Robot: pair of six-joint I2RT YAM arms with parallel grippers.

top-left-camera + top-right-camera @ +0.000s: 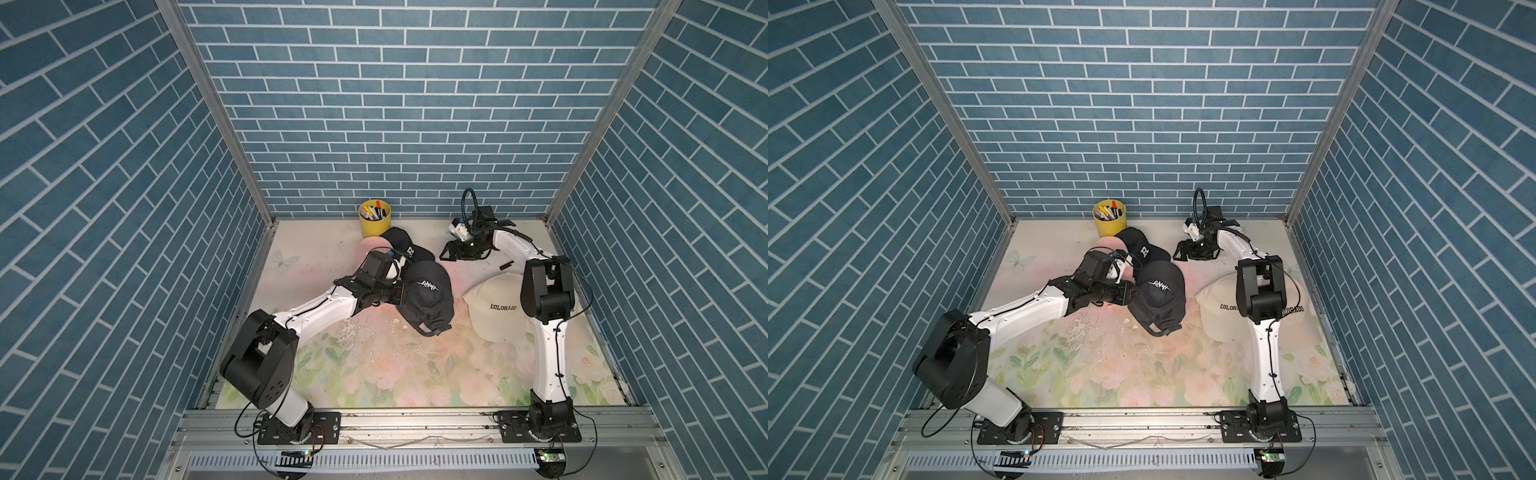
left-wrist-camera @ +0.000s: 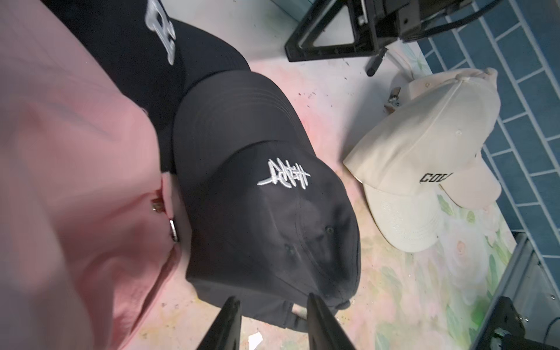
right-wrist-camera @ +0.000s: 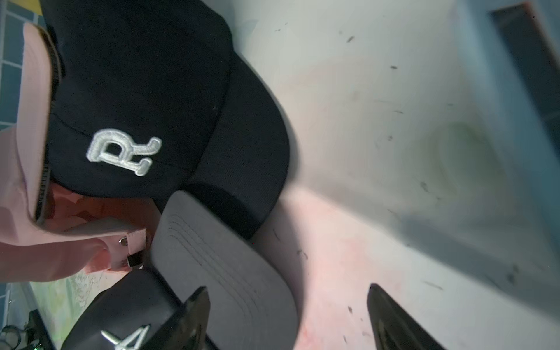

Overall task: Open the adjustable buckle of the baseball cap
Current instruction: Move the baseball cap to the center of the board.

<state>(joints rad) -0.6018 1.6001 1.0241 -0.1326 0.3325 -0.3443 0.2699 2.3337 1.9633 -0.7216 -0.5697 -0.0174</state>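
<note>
A: Floral-print mat [image 1: 415, 374], blue brick-pattern walls. Any lettering?
B: "COLORADO" on the cream fabric cap [image 1: 494, 307], right of centre. A raised, stitched "R" on the black brimmed cap [image 1: 401, 243] above centre.
A: Jaws?
B: Mid-frame lies the black fabric baseball cap with white scrawled logo [image 1: 428, 295]. The left gripper [image 2: 272, 298] straddles its rear edge, half-closed; pinching or not, I can't tell. The right gripper [image 3: 288, 315] is spread wide.

pink cap [image 2: 75, 181] soft matt cloth w/ shiny metal buckle [image 2: 173, 230]; black cap [image 2: 266, 227] smooth matt fabric.
</note>
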